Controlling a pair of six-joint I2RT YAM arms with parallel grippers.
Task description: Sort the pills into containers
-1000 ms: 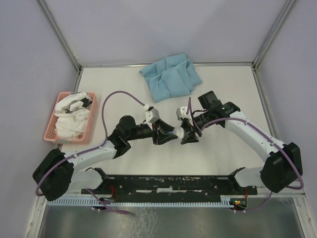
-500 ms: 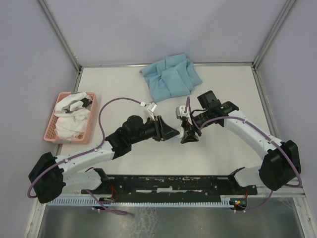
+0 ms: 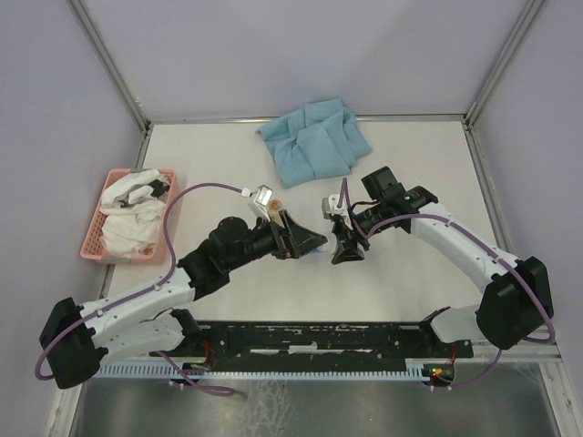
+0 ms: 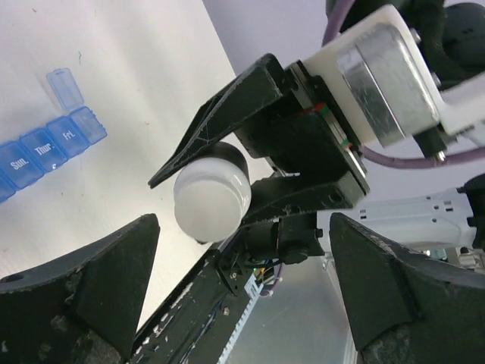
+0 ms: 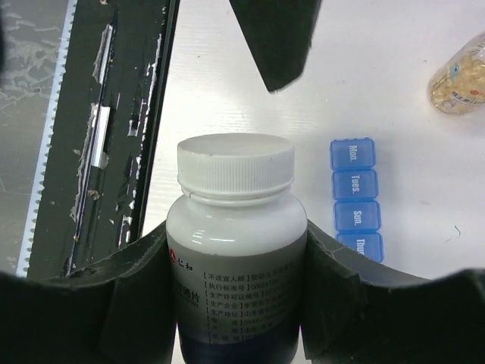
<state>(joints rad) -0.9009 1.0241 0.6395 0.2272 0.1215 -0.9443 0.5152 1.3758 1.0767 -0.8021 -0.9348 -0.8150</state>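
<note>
My right gripper (image 5: 236, 254) is shut on a white pill bottle (image 5: 236, 227), which still wears its white screw cap (image 4: 212, 193). My left gripper (image 4: 242, 243) stands open and faces that cap with a gap between them; one of its fingers (image 5: 276, 38) shows just beyond the cap. The blue strip of containers (image 5: 356, 201) lies flat on the table beside the bottle, with day names on its lids. One end lid (image 4: 64, 85) stands open. From above, both grippers (image 3: 310, 242) (image 3: 344, 248) meet at mid-table and hide the strip.
A clear container of yellowish pills (image 5: 461, 76) lies beyond the strip. A folded blue cloth (image 3: 314, 141) is at the back. At the left edge stands a pink basket (image 3: 94, 226) holding white cloths. A black rail (image 3: 319, 337) runs along the near edge.
My left gripper was shut on the bottle's cap; it has opened and drawn slightly back. The left arm has swung its elbow outward and rolled. The right arm holds still.
</note>
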